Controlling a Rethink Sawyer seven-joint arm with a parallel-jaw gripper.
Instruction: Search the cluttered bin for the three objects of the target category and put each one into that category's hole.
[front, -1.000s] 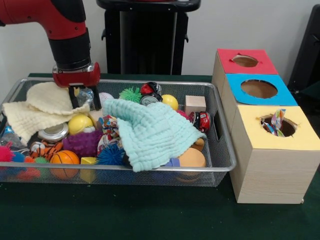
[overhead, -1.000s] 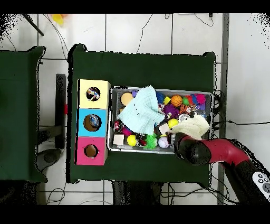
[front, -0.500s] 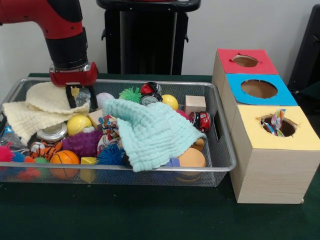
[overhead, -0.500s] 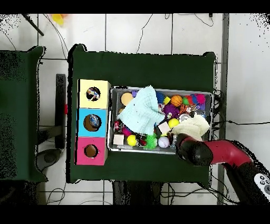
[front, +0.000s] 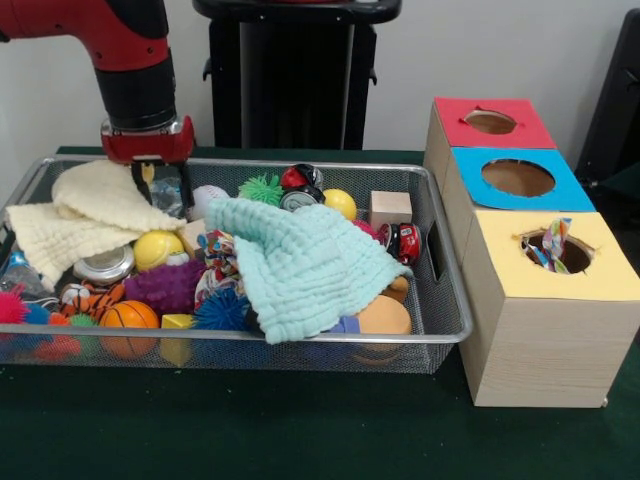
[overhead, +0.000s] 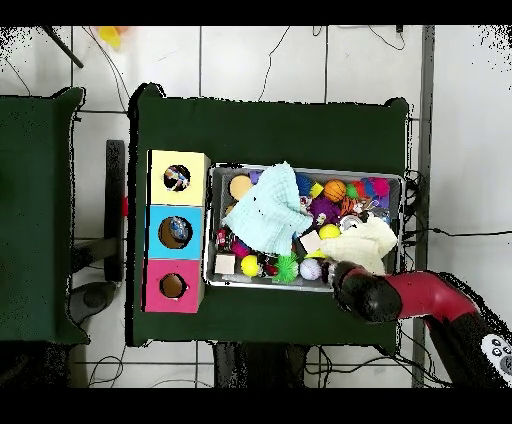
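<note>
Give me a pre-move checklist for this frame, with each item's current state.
1. Gripper holding something: not ok, it is open by a crinkly clear item.
2. Item clear of the bin: not ok, it sits low among the clutter.
3. Cream cloth free of the gripper: cannot tell, it lies right beside it.
4. Red hole open: ok.
5. Blue hole open: ok.
6. Yellow hole open: not ok, a colourful item sticks out.
</note>
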